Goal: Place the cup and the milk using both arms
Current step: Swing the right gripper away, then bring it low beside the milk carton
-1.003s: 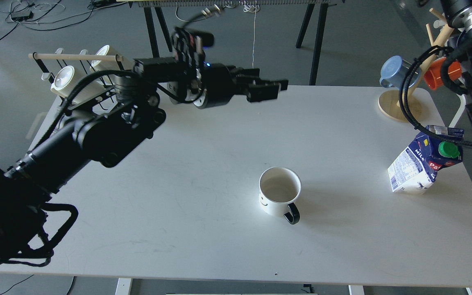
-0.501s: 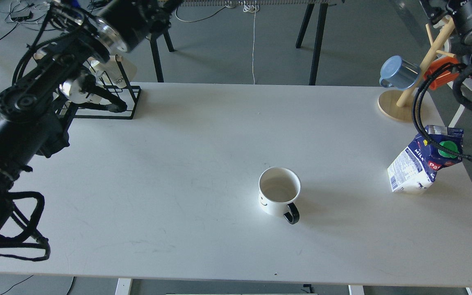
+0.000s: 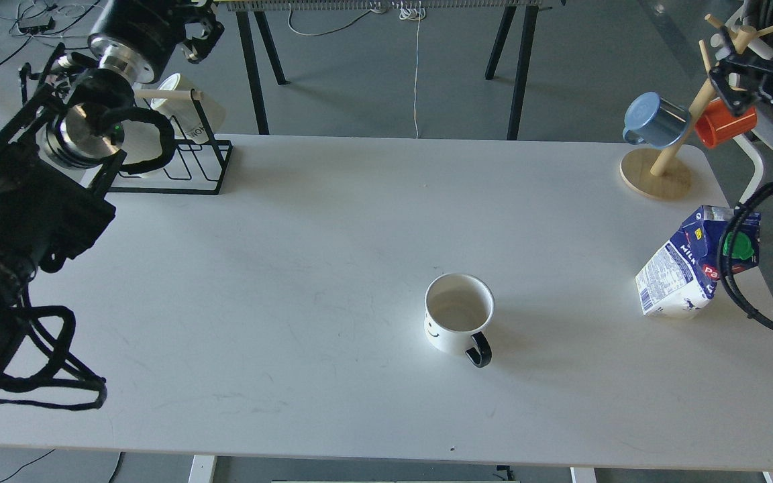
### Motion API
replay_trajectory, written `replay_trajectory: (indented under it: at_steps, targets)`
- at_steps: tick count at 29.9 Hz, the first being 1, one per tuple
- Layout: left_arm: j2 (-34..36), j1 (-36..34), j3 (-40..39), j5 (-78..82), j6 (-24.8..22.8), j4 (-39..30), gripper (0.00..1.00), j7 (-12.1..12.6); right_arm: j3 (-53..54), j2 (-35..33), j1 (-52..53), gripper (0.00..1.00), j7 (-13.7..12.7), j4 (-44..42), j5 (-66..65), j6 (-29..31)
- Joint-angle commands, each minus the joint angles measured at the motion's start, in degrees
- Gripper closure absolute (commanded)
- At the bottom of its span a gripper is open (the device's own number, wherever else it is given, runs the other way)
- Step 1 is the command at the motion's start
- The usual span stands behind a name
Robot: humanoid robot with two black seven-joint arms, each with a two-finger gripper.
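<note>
— Where do your cup and milk sit?
— Your white mug (image 3: pixel 459 313) stands upright mid-table (image 3: pixel 292 268), handle toward you. The milk carton (image 3: pixel 694 263) stands near the table's right edge.

— And your hands?
— Your left hand (image 3: pixel 198 30) is raised at the top left, well apart from the mug; I cannot tell its finger spacing. Your right hand (image 3: pixel 735 74) is by the wooden mug tree (image 3: pixel 668 157), above the carton; cannot tell either.

My white table (image 3: pixel 292 268) carries a white cup (image 3: pixel 459 319) near centre, an upright milk carton (image 3: pixel 692 265) at right edge, black wire rack (image 3: pixel 185 168) far-left, wooden mug tree (image 3: pixel 658 171) far-right.
</note>
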Motion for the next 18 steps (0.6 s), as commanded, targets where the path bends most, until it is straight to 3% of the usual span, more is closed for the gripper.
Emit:
replay_trajectory:
  at_steps: [1,5,8,18]
  targets:
    - [-0.64,0.28,-0.07,-0.80,0.07,0.05,0.01,0.10,0.19,-4.26,-1.36,0.01,-0.01,1.22,4.66,0.00]
    - [-0.72,0.02,-0.16,-0.89,0.07,0.05,0.01,0.19,0.36,-6.99,-5.39,0.01,0.07,3.41,5.28,0.00]
    - [-0.28,-0.42,-0.16,-0.89,0.07,0.05,0.01,0.28,2.37,-7.78,-14.17,0.01,0.16,7.62,8.09,0.00]
    - [0.77,-0.07,-0.07,-0.89,-0.01,0.14,0.01,0.28,18.63,-7.35,-37.21,0.01,2.27,18.36,10.12,0.00]
